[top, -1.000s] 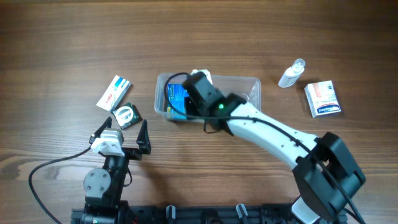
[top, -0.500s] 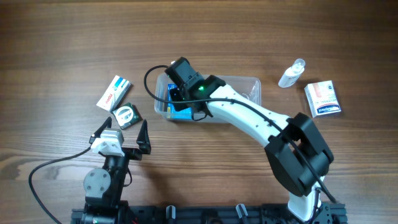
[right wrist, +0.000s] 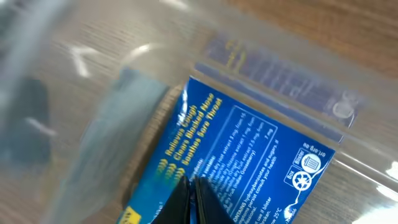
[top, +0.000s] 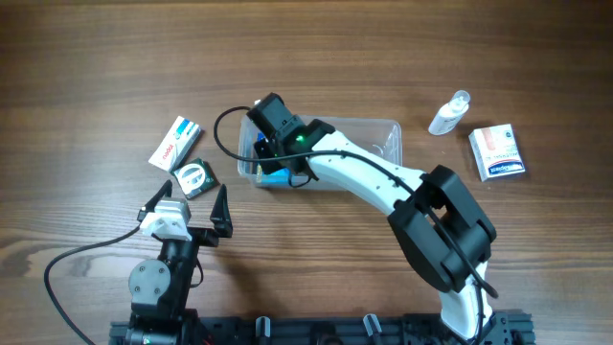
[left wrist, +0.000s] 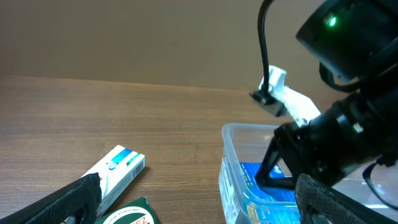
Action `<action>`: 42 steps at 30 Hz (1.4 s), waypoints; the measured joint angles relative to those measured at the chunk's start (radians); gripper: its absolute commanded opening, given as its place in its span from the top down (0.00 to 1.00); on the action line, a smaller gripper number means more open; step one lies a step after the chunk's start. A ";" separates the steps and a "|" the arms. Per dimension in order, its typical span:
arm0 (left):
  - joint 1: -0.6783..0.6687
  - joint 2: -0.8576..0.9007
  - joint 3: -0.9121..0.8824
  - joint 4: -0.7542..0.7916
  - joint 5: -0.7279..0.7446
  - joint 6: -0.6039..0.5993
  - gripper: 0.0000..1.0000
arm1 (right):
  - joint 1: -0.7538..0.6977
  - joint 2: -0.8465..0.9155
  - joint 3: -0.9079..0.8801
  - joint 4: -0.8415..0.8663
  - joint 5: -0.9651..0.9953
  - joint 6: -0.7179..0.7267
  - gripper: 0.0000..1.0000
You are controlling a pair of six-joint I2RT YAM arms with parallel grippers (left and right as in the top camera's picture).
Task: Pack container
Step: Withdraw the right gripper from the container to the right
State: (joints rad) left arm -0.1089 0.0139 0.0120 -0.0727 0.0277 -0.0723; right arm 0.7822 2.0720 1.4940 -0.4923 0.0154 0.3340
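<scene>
1. Viewing from overhead: the container lies mid-table. The right gripper dips into its left end over the blue box, and its jaws are hidden here. A crooked lift could hook the thin wall and drag or tip the container. The left gripper sits spread wide and empty near the table's front. The green box, white box, bottle and far box are not yet packed.
2. Left wrist: the container rim stands near the white box and green box. A shoved container could knock them out of easy reach.
3. Right wrist: the right gripper has its tips drawn together with nothing between them, at the blue box lying on the container floor. Pressing on could skid the box or flex the plastic. Blur hides whether they touch.
</scene>
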 measured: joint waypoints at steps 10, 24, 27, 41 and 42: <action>0.000 0.000 0.000 0.000 0.000 0.000 0.00 | -0.093 -0.196 0.049 -0.260 0.034 0.118 0.96; 0.000 0.000 0.000 0.000 0.000 0.000 0.00 | -0.089 -0.054 0.049 -0.308 -0.008 0.175 0.96; 0.000 0.000 0.000 0.000 0.000 0.000 0.00 | -0.089 -0.042 0.049 -0.309 -0.026 0.179 0.96; 0.000 0.000 0.000 0.000 0.000 0.000 0.00 | -0.089 -0.002 0.049 -0.304 -0.061 0.179 0.96; 0.000 0.000 0.000 0.000 0.000 0.000 0.00 | -0.089 -0.002 0.049 -0.304 -0.059 0.179 0.96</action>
State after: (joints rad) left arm -0.1089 0.0139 0.0120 -0.0727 0.0273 -0.0723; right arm 0.6930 2.0705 1.5433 -0.7967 -0.0437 0.5129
